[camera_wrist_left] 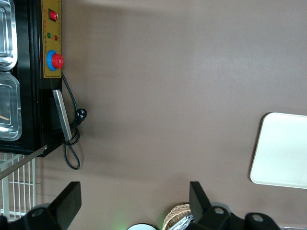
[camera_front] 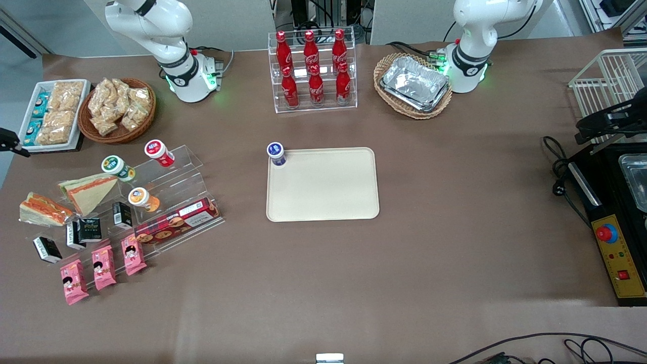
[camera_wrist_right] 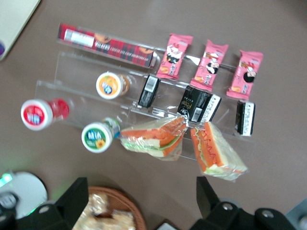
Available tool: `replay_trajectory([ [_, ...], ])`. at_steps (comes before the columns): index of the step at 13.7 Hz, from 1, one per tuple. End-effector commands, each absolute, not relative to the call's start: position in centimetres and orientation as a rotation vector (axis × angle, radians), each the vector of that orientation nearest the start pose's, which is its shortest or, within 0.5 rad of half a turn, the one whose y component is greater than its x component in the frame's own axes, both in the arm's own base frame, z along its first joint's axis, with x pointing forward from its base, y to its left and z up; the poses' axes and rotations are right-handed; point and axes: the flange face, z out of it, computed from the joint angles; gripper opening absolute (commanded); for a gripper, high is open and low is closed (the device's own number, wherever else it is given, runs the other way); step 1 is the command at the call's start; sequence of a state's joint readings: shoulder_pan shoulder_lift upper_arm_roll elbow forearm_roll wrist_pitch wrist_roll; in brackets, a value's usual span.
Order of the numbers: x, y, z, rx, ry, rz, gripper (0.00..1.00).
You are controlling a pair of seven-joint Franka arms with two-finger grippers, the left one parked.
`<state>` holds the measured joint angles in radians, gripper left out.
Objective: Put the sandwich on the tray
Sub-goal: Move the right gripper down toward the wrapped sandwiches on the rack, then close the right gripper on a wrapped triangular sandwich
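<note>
Two clear-wrapped sandwich wedges lie at the working arm's end of the table. One sandwich [camera_front: 91, 191] [camera_wrist_right: 156, 139] rests against the clear acrylic rack [camera_front: 177, 187]. The other sandwich [camera_front: 43, 210] [camera_wrist_right: 216, 151] lies beside it, closer to the table's end. The cream-beige tray [camera_front: 328, 197] [camera_wrist_left: 283, 148] lies flat mid-table, and its corner shows in the right wrist view [camera_wrist_right: 14, 14]. My right gripper [camera_wrist_right: 139, 201] hangs open and empty high above the table, roughly over the sandwiches and the rack. Only a black tip of it [camera_front: 10, 142] shows in the front view.
A blue-capped cup [camera_front: 276, 153] stands on the tray's corner. The rack holds capped cups, black boxes, a biscuit box [camera_front: 174, 225] and pink packets [camera_front: 103, 265]. A wicker snack basket [camera_front: 117, 110] and a white snack tray [camera_front: 53, 114] lie near the working arm's base. A cola rack [camera_front: 313, 71] stands farther back.
</note>
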<state>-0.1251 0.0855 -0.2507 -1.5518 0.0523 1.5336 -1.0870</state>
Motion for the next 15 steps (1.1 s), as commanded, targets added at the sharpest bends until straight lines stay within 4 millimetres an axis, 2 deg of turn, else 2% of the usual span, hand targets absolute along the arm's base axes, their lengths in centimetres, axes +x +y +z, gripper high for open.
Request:
replay_trajectory([
  [1, 54.0, -22.8, 56.1, -2.688, -1.438, 0.059, 1.00],
  [5, 56.1, -25.1, 52.2, -2.439, -1.977, 0.007, 1.00],
  [7, 56.5, -27.2, 50.5, -2.454, -1.996, 0.009, 1.00],
  [10, 57.2, -27.9, 48.5, -2.413, -2.138, 0.009, 1.00],
  [13, 56.5, -27.9, 46.2, -2.377, -2.164, 0.062, 1.00],
  [15, 55.3, -29.3, 45.0, -2.385, -2.129, 0.071, 1.00],
])
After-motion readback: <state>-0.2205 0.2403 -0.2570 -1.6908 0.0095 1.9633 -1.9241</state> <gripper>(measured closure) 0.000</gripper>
